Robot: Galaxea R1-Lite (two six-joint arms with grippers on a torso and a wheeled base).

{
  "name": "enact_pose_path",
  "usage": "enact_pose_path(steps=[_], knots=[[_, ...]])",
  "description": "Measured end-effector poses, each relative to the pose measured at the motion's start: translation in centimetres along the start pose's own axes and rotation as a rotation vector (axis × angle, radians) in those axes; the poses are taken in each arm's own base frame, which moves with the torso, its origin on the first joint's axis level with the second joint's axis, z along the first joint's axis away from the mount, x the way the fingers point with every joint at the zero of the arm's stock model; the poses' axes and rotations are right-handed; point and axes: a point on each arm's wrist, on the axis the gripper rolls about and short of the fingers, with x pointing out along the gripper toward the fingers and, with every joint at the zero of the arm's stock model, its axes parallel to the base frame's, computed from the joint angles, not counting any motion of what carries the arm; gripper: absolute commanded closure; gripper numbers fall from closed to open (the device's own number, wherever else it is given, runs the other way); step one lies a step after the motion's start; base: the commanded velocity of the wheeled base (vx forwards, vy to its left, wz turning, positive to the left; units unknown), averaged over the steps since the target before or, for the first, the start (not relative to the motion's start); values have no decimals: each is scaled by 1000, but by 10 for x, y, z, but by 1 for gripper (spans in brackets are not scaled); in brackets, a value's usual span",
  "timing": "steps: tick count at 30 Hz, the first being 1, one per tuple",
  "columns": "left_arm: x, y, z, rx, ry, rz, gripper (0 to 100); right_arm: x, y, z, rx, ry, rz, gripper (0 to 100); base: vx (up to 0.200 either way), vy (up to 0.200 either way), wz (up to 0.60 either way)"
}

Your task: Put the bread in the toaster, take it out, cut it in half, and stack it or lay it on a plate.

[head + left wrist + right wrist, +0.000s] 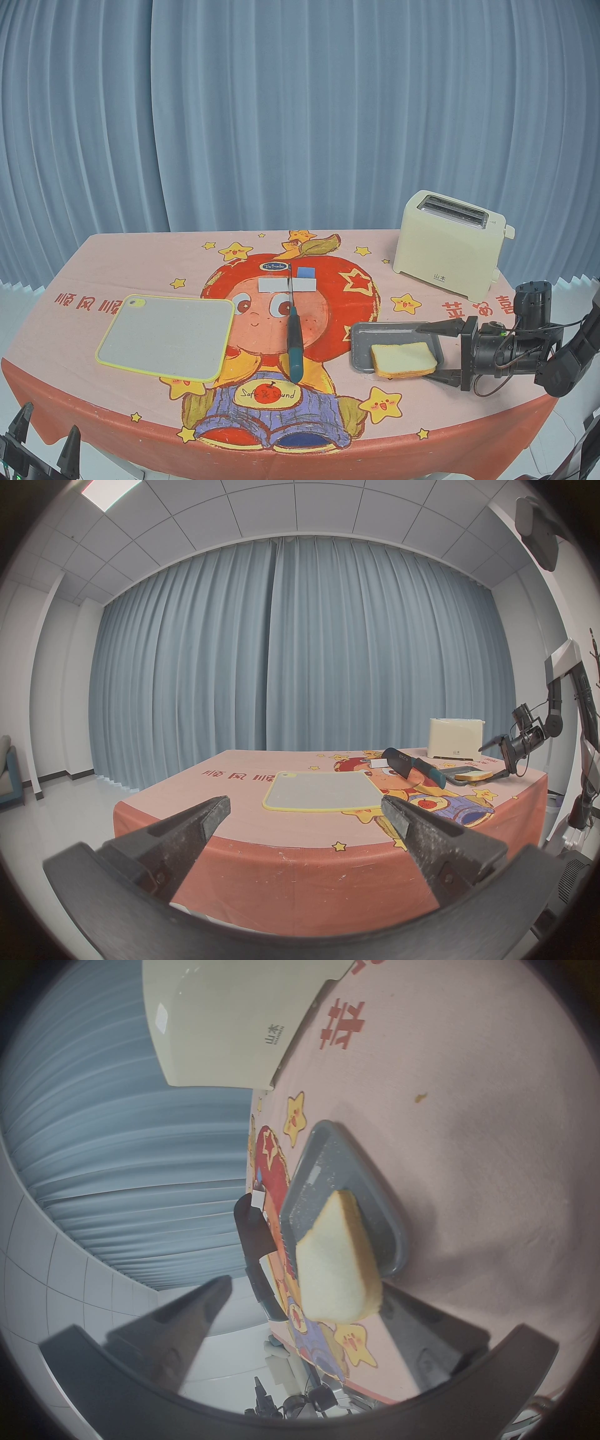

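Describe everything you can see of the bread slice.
The bread is a thick, roughly square slice, pale cream on top with a tan crust edge. It looks untoasted and is whole. It lies flat on the grey tray, at its near right corner, overhanging the front rim toward the table edge. The right end effector is open, with one finger on each side of the slice's right end; whether either touches it cannot be told.

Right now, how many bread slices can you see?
1. The bread lies on the tray, within the open right gripper. The toaster may hide more.
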Motion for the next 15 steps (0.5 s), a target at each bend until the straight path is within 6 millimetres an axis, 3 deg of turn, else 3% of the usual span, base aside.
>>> enact_pose_path(steps=[15], knots=[[0,0,0,0,0,0,0,1,-7,-1,16,4,-25,100,0,0,0]])
